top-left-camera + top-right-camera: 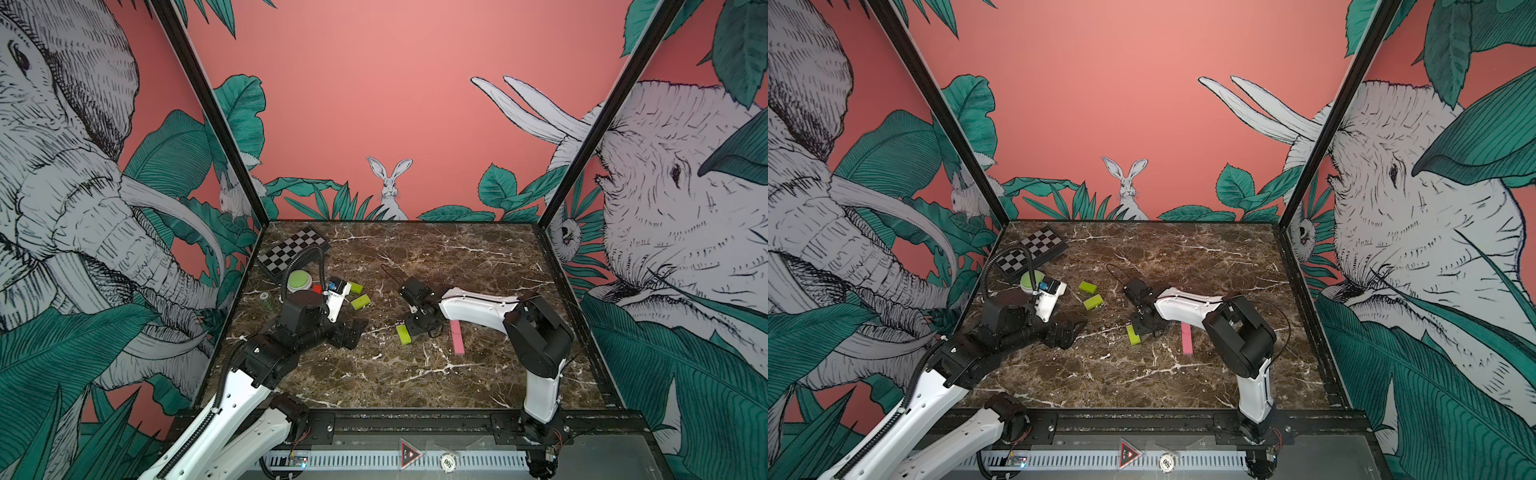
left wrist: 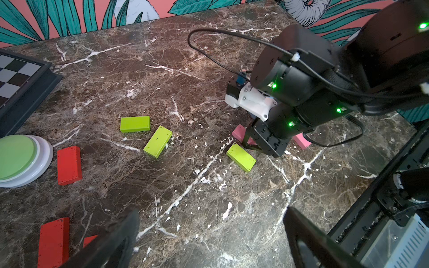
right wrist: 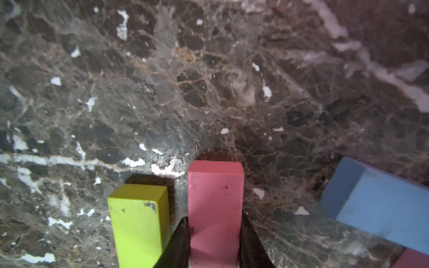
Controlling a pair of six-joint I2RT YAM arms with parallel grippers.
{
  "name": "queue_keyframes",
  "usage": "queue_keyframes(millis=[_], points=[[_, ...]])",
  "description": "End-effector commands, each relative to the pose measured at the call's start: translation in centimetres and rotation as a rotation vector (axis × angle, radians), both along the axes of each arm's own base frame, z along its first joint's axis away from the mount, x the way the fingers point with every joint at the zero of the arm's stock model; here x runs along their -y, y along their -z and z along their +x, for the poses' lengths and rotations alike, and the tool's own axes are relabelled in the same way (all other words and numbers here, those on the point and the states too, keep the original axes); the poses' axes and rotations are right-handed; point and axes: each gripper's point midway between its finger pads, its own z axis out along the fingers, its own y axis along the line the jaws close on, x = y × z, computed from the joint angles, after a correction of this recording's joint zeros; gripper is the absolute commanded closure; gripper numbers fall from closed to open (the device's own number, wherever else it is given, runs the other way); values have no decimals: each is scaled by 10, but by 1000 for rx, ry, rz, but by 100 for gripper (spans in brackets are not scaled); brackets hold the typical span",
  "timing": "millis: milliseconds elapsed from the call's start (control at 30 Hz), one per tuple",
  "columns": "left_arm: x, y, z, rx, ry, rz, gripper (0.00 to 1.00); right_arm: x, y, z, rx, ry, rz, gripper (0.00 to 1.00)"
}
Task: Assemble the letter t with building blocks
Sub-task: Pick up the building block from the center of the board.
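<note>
My right gripper (image 3: pixel 214 222) is shut on a pink block (image 3: pixel 214 208) low over the marble table; it also shows in a top view (image 1: pixel 419 326). A lime green block (image 3: pixel 139 222) lies right beside that pink block, close to one finger. A light blue block (image 3: pixel 380 208) rests on the pink block's other side, apart from it. In both top views a long pink block (image 1: pixel 457 337) (image 1: pixel 1187 339) lies under the right arm. Two more lime blocks (image 1: pixel 355 287) (image 1: pixel 360 301) and red blocks (image 2: pixel 69 165) (image 2: pixel 53 241) lie on the left. My left gripper (image 2: pixel 213 232) hangs open over bare marble.
A black-and-white chequered board (image 1: pixel 291 249) sits in the far left corner. In front of it stands a round green-topped white button (image 2: pixel 16 157). Walls close the table on three sides, and a black rail (image 1: pixel 415 419) runs along the front edge.
</note>
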Motion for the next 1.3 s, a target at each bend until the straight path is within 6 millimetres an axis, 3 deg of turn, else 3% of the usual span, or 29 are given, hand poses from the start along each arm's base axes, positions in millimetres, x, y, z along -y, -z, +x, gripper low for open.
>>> queue_keyframes(millis=[0,200,567,933,1033,1267], points=[[-1,2,-3,-7,9,12,1,6,4,-3,-6,-39,-53,74],[-1,2,-3,-6,8,11,1,22,-9,-2,49,-91,-111,80],[0,2,-3,-6,11,9,1,54,-59,-8,211,-252,-166,85],[0,1,-4,-3,15,4,1,77,-104,-36,361,-667,-205,86],[1,1,-4,-2,19,1,1,82,-108,-47,393,-817,-222,87],[2,-1,-6,8,26,-12,1,100,-105,-63,405,-958,-190,82]])
